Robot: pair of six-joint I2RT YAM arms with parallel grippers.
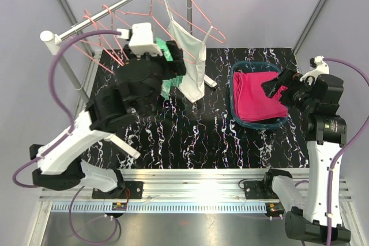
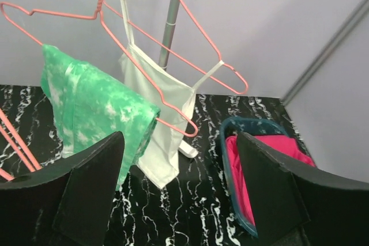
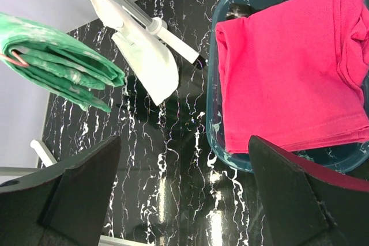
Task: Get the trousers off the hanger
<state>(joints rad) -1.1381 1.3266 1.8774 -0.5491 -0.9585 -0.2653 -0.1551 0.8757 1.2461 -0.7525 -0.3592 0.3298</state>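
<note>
The mottled green and white trousers (image 2: 92, 108) hang folded over a pink hanger (image 2: 173, 116) on the rail; they also show in the top view (image 1: 168, 87) and the right wrist view (image 3: 57, 61). My left gripper (image 1: 173, 67) (image 2: 181, 194) is open and empty, close beside them. The magenta-pink trousers (image 1: 259, 99) (image 3: 288, 67) (image 2: 294, 145) lie folded in a teal basket (image 1: 233, 93) (image 3: 216, 125) (image 2: 225, 159). My right gripper (image 1: 275, 86) (image 3: 184, 200) is open and empty, over the basket's right side. The black speckled trousers are not in view.
A white strappy tank top (image 1: 193, 67) (image 2: 161, 125) (image 3: 147, 61) hangs on another pink hanger between the green trousers and the basket. Several empty pink hangers (image 1: 104, 38) hang on the metal rail (image 1: 115, 7). The table top (image 1: 190, 136) is black marble-patterned.
</note>
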